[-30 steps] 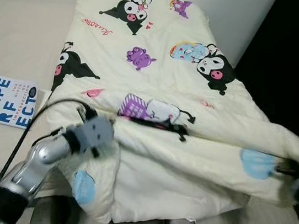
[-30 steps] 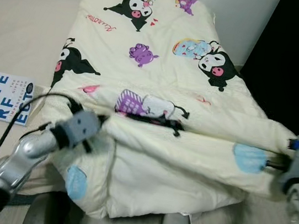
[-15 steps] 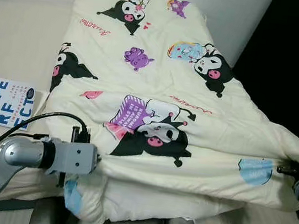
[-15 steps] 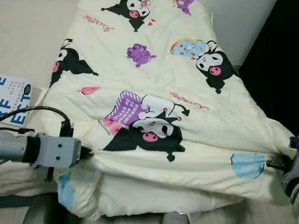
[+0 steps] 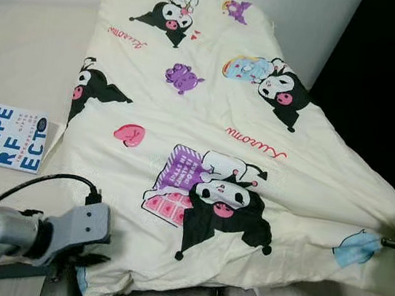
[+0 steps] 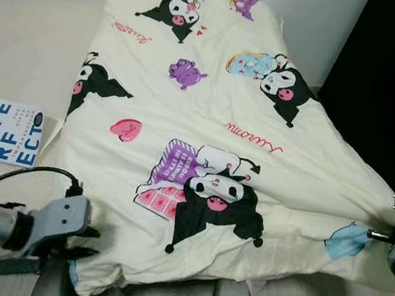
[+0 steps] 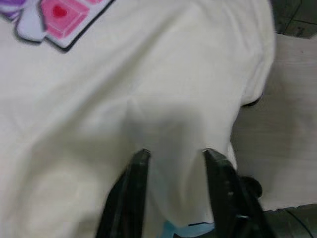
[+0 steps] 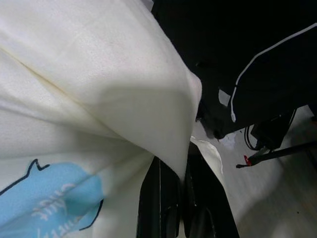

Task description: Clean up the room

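Left eye view: one bed (image 5: 28,43) with a pale cover carries the scene, and on it lies one cream blanket (image 5: 209,120) printed with black, purple, pink and blue cartoon figures. The blanket is spread nearly flat, its long axis running from the wall at the far end down toward the robot, its near edge hanging just over the bed's front side and fanning out wider toward the right. One book (image 5: 6,136) with a white and blue cover lies flat on the bed just beside the blanket's left edge, apart from it, its big blue letters reading sideways. The left tool (image 5: 82,261) sits at the blanket's near left corner, low at the bed's front edge, on its silver arm with a black cable looping over the wrist. In the left wrist view its two black fingers (image 7: 134,183) stand a little apart with the cream cloth seen beyond them, so the left tool is open and not holding the blanket. The right tool (image 6: 384,235) is at the blanket's near right corner, by the dark area at the bed's right side, next to a blue printed patch. In the right wrist view its fingers (image 8: 158,198) are pressed close together with a thin edge of the blanket caught between them, the cloth draping away taut from the grip.
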Robot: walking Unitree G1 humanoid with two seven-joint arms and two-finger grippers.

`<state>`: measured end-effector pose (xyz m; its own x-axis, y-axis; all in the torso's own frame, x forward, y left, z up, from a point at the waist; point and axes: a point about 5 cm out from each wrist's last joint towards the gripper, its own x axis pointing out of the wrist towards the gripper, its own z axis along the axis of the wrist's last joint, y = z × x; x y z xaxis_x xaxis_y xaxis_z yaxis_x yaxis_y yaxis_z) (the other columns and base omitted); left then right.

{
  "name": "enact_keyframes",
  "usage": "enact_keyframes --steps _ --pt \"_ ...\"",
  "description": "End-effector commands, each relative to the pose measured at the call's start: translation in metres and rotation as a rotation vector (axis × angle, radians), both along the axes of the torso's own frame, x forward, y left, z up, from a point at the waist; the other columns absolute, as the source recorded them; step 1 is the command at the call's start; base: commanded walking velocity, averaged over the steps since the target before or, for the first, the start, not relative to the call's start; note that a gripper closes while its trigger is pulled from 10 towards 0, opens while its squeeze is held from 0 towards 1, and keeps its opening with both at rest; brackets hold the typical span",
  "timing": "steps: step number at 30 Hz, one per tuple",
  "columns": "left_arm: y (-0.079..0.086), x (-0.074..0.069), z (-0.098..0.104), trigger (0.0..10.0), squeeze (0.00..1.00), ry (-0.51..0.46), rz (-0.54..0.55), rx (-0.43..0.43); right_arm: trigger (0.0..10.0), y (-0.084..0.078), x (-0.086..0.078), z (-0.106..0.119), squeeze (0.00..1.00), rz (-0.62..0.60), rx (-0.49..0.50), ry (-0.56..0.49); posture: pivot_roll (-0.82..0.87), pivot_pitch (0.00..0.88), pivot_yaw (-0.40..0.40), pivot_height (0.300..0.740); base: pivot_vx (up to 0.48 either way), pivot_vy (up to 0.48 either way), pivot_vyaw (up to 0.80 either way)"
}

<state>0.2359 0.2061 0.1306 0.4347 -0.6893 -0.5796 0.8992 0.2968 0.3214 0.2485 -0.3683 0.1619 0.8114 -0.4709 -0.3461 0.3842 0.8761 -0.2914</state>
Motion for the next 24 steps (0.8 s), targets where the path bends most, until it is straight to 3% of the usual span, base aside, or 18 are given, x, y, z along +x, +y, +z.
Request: enact_keyframes --steps 1,7,10,11,12,14,15,16,18,19,21,22,23,24 --pt "0.01 -0.003 -0.004 10.0 1.0 0.019 0.09 -0.037 0.0 -0.006 -0.005 -0.002 0.0 -0.034 -0.014 0.027 -0.12 0.246 -0.008 0.471 0.0 0.0 0.0" --pt "0.021 -0.006 -0.007 10.0 1.0 -0.016 0.209 -0.037 0.0 -0.006 -0.004 -0.002 0.0 -0.033 -0.015 0.03 -0.11 0.249 -0.007 0.471 0.0 0.0 0.0" --pt "0.028 -0.009 -0.017 10.0 1.0 -0.038 0.348 -0.03 0.0 -0.003 -0.002 -0.006 0.0 -0.027 -0.01 0.037 -0.11 0.249 -0.007 0.471 0.0 0.0 0.0" --pt "0.028 -0.009 -0.017 10.0 1.0 -0.038 0.348 -0.03 0.0 -0.003 -0.002 -0.006 0.0 -0.027 -0.01 0.037 -0.11 0.249 -0.007 0.471 0.0 0.0 0.0" --pt "0.033 -0.008 -0.024 10.0 1.0 -0.041 0.456 -0.037 0.0 -0.001 -0.002 -0.008 0.0 -0.024 -0.008 0.041 -0.1 0.25 -0.008 0.471 0.0 0.0 0.0" --pt "0.033 -0.008 -0.024 10.0 1.0 -0.041 0.456 -0.037 0.0 -0.001 -0.002 -0.008 0.0 -0.024 -0.008 0.041 -0.1 0.25 -0.008 0.471 0.0 0.0 0.0" --pt "0.037 -0.005 -0.031 10.0 1.0 -0.021 0.611 -0.098 0.0 0.0 0.0 -0.01 0.0 -0.019 -0.006 0.045 -0.1 0.25 -0.008 0.471 0.0 0.0 0.0" --pt "0.037 -0.005 -0.031 10.0 1.0 -0.021 0.611 -0.098 0.0 0.0 0.0 -0.01 0.0 -0.019 -0.006 0.045 -0.1 0.25 -0.008 0.471 0.0 0.0 0.0" --pt "0.037 -0.006 -0.05 10.0 1.0 0.092 0.935 -0.32 0.0 0.005 0.003 -0.014 0.0 -0.006 0.0 0.054 -0.1 0.245 -0.01 0.471 0.0 0.0 0.0" --pt "0.037 -0.007 -0.057 10.0 1.0 0.134 1.036 -0.408 0.0 0.007 0.004 -0.016 0.0 -0.001 0.002 0.056 -0.1 0.243 -0.011 0.471 0.0 0.0 0.0" --pt "0.037 -0.007 -0.057 10.0 1.0 0.134 1.036 -0.408 0.0 0.007 0.004 -0.016 0.0 -0.001 0.002 0.056 -0.1 0.243 -0.011 0.471 0.0 0.0 0.0" --pt "0.039 -0.006 -0.059 10.0 1.0 0.135 1.123 -0.488 0.0 0.009 0.005 -0.017 0.0 0.003 0.003 0.058 -0.1 0.241 -0.013 0.471 0.0 0.0 0.0" --pt "0.045 -0.004 -0.059 10.0 0.94 0.141 1.208 -0.593 0.0 0.01 0.006 -0.018 0.0 0.007 0.002 0.06 -0.1 0.241 -0.014 0.471 0.0 0.0 0.0" --pt "0.045 -0.004 -0.059 10.0 0.94 0.141 1.208 -0.593 0.0 0.01 0.006 -0.018 0.0 0.007 0.002 0.06 -0.1 0.241 -0.014 0.471 0.0 0.0 0.0"
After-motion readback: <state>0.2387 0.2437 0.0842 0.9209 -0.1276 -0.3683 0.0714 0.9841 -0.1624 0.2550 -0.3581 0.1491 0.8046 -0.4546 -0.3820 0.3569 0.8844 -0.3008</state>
